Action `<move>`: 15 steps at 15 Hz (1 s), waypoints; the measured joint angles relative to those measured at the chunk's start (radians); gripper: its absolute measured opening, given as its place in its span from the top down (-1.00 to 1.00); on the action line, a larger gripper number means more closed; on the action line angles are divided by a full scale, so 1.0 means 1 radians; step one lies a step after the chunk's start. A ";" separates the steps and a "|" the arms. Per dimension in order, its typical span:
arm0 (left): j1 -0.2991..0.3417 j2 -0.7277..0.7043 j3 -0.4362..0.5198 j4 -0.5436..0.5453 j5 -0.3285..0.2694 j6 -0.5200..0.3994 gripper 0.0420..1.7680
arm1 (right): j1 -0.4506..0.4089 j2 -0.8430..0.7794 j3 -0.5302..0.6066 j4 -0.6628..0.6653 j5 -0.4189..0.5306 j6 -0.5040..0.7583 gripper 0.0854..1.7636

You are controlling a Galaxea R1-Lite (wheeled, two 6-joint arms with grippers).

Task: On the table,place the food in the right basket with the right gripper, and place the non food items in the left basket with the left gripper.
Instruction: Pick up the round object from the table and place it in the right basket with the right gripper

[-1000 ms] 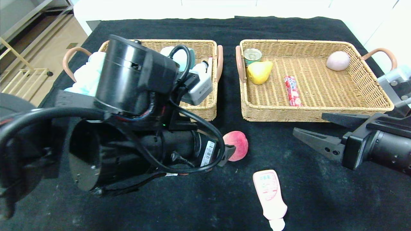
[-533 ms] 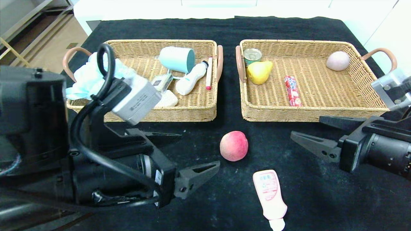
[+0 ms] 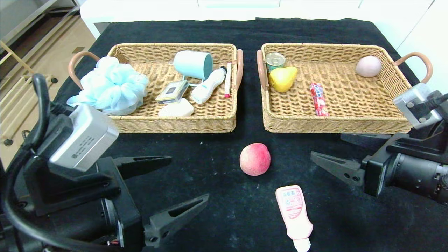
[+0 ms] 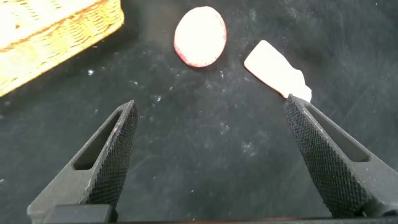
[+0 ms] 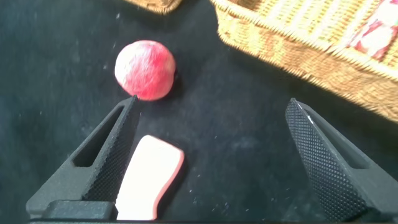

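Observation:
A red peach lies on the black cloth in front of the gap between the two baskets. A pink bottle lies on its side just nearer and to the right of the peach. My left gripper is open and empty, low at the near left, pointing towards the peach and the bottle. My right gripper is open and empty, right of the peach, with the bottle beside one finger.
The left basket holds a blue bath puff, a teal cup, a white bottle, a pen and small boxes. The right basket holds a can, a yellow pear, a red snack stick and a pale egg-like item.
My left arm has drawn back from over the left basket to the near left, uncovering the basket's contents and the peach. My right gripper has edged left and a little nearer.

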 joint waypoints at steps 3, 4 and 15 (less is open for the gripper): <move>0.004 -0.029 0.008 0.015 -0.010 0.000 -0.93 | 0.028 0.005 -0.014 0.053 -0.060 0.000 -0.94; 0.008 -0.038 0.010 0.016 -0.013 0.001 -0.93 | 0.049 0.009 -0.046 0.102 -0.101 0.000 -0.94; 0.018 -0.086 -0.002 0.047 -0.013 0.000 -0.94 | 0.354 0.328 -0.631 0.595 -0.572 0.314 -0.94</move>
